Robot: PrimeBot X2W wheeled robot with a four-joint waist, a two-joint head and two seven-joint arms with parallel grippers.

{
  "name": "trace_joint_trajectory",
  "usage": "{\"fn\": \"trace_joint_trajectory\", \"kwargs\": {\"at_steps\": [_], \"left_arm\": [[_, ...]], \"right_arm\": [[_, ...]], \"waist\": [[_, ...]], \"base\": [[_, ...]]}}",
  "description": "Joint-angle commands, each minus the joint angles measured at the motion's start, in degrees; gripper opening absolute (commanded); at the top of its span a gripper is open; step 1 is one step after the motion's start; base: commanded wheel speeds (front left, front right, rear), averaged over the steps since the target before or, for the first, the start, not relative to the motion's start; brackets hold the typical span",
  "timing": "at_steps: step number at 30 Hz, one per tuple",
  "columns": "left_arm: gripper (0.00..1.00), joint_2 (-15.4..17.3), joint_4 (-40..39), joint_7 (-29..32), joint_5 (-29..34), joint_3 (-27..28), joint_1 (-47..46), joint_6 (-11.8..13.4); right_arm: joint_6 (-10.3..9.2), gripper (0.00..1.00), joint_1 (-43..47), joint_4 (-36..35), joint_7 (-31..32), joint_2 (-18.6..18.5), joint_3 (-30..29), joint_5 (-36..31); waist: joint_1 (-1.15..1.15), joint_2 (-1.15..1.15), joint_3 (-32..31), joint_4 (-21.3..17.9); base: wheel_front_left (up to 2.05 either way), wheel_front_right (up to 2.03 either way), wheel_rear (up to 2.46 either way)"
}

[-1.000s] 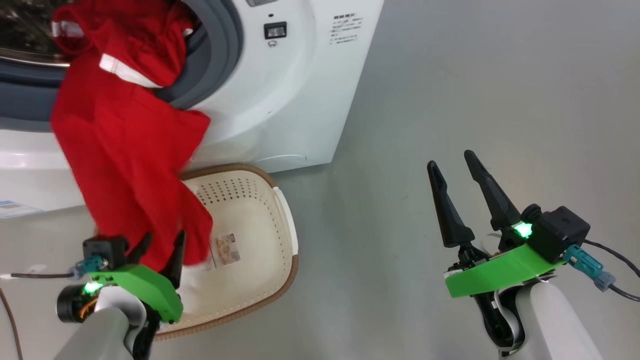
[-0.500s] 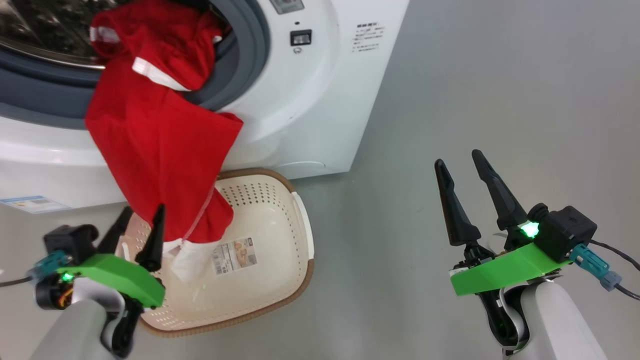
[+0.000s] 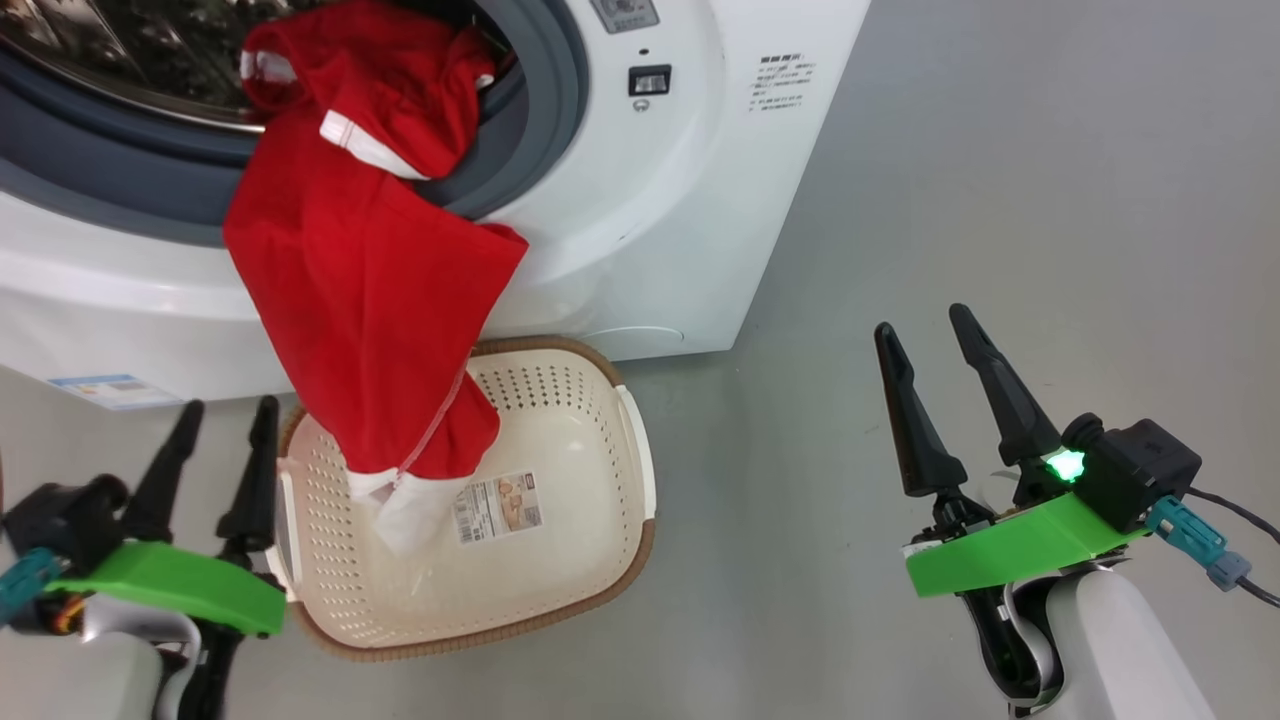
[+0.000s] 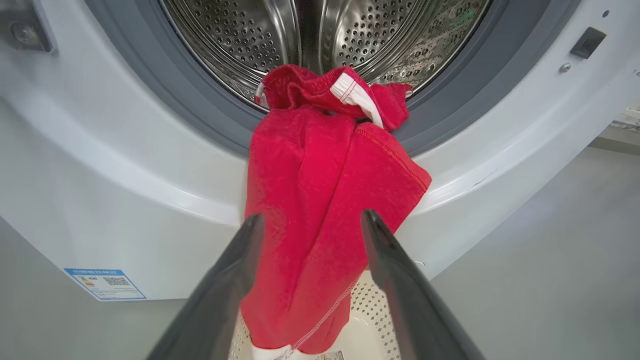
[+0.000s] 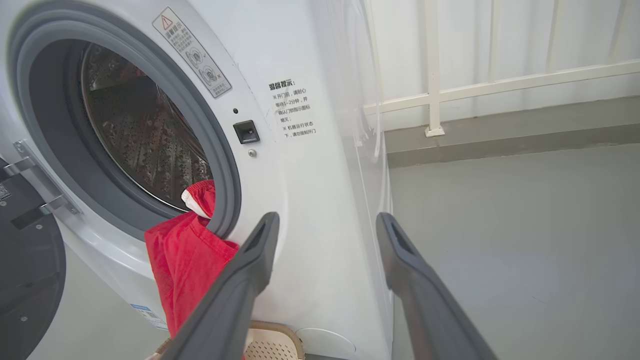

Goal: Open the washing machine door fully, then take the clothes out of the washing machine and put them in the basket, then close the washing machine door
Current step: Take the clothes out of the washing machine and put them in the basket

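Observation:
The red clothes (image 3: 370,290) hang out of the washing machine (image 3: 640,220), over its grey gasket, and their white-trimmed lower end rests in the basket (image 3: 590,540) on the floor below. My left gripper (image 3: 228,405) stands open just left of the basket's rim, apart from the cloth. In the left wrist view its fingers (image 4: 240,270) frame the hanging clothes (image 4: 320,175) below the steel drum (image 4: 240,35), a gap short of them. My right gripper (image 3: 920,320) is open and holds nothing over bare floor to the right. The washing machine door (image 5: 25,270) stands swung open at the left.
Grey floor (image 3: 1000,180) stretches to the right of the machine. A white railing and wall (image 5: 500,75) stand behind it. A small blue label (image 4: 105,284) sits low on the machine's front.
My left gripper has drawn back to the left, away from the red cloth's lower end, which now hangs free into the basket. The head camera has shifted. The right gripper keeps its place.

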Motion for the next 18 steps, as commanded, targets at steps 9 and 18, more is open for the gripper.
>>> {"fn": "trace_joint_trajectory", "kwargs": {"at_steps": [9, 18], "left_arm": [[1.00, 1.9, -9.1, -0.7, 3.1, 8.9, 6.1, -0.2], [1.00, 1.1, -11.4, -0.7, 3.5, 10.5, 8.0, -0.2]], "right_arm": [[0.09, 1.00, 0.1, -2.1, -0.3, 0.5, 0.7, 0.7], [0.09, 1.00, 0.0, -2.3, -0.3, 0.5, 0.4, 0.7]], "waist": [[0.00, 0.00, 1.2, -0.3], [0.00, 0.00, 1.6, -0.2]], "base": [[0.00, 0.00, 0.00], [0.00, 0.00, 0.00]]}}
